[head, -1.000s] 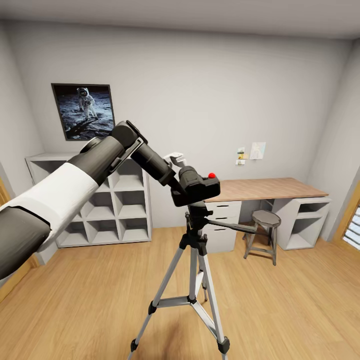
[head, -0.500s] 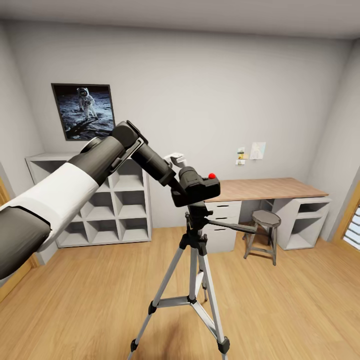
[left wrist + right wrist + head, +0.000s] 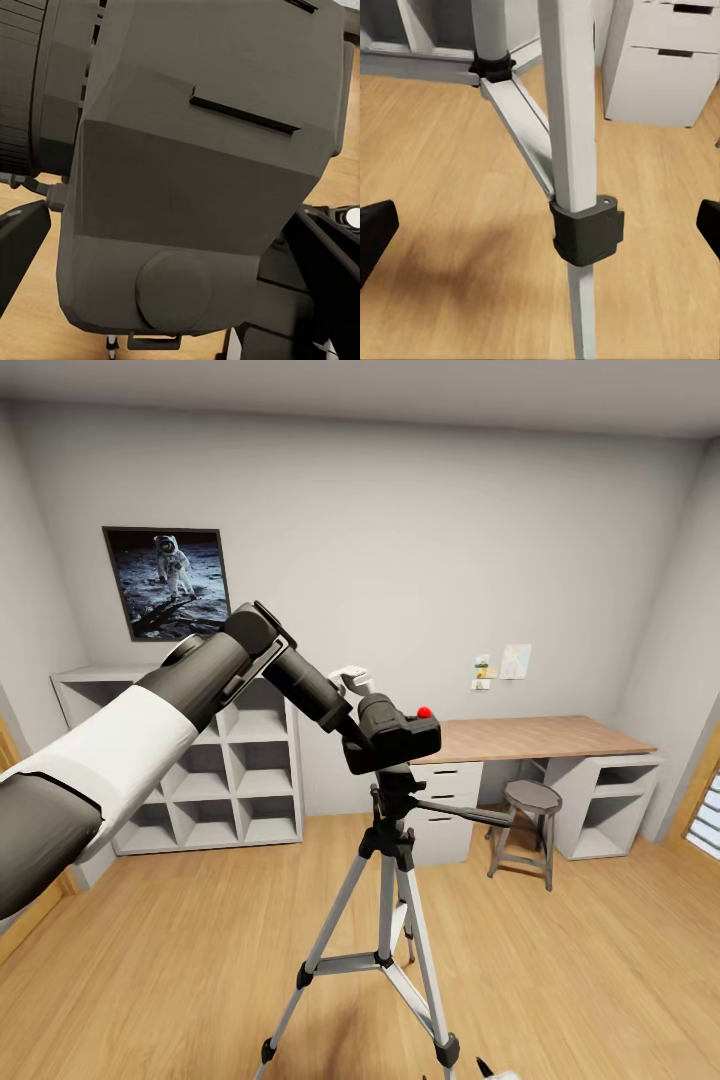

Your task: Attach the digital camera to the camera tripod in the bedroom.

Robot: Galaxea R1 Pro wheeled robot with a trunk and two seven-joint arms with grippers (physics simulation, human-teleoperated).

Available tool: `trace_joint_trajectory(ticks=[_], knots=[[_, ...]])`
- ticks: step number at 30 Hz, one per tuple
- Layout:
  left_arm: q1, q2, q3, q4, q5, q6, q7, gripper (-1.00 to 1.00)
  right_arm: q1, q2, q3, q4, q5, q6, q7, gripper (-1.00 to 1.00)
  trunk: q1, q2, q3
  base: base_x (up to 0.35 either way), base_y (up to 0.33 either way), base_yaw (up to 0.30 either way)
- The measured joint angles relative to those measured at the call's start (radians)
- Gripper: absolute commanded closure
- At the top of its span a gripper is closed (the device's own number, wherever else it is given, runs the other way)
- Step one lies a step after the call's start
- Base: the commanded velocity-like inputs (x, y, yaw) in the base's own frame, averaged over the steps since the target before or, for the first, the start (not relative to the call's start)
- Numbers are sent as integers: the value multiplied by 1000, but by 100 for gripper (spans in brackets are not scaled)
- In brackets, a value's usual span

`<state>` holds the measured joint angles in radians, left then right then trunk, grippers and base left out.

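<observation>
The black digital camera, with its red button on top, sits right over the black head of the camera tripod; I cannot tell whether it rests on it. My left gripper reaches in from the left and is shut on the camera. In the left wrist view the camera body is very close, with a dark finger on either side. The silver tripod legs spread over the wood floor. My right gripper is open, low down, facing a tripod leg and its black joint.
White cube shelves stand against the back wall on the left. A wooden desk with white drawers and a grey stool are at the right. A framed astronaut picture hangs on the wall. Wood floor surrounds the tripod.
The left arm, camera and tripod have not moved. A small white tip has come into the bottom edge of the head view, right of the tripod's front foot.
</observation>
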<state>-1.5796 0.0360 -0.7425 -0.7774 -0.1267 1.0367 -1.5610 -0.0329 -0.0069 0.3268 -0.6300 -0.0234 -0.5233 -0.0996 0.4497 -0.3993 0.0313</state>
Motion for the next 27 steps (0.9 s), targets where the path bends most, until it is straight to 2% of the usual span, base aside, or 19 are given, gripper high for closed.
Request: trace_joint_trajectory(ticks=[11,21,23,27], knots=[[0,1,-6,0,0,0,0,100,0,-4,4,-81,0,8,1,-100,0,0,0,0,0,0],[0,1,-7,0,0,0,0,100,0,-4,3,-106,0,13,0,-100,0,0,0,0,0,0],[0,1,-6,0,0,0,0,100,0,-4,3,-117,-1,25,0,-100,0,0,0,0,0,0],[0,0,-6,0,0,0,0,100,0,-4,2,-178,-1,116,1,-100,0,0,0,0,0,0]])
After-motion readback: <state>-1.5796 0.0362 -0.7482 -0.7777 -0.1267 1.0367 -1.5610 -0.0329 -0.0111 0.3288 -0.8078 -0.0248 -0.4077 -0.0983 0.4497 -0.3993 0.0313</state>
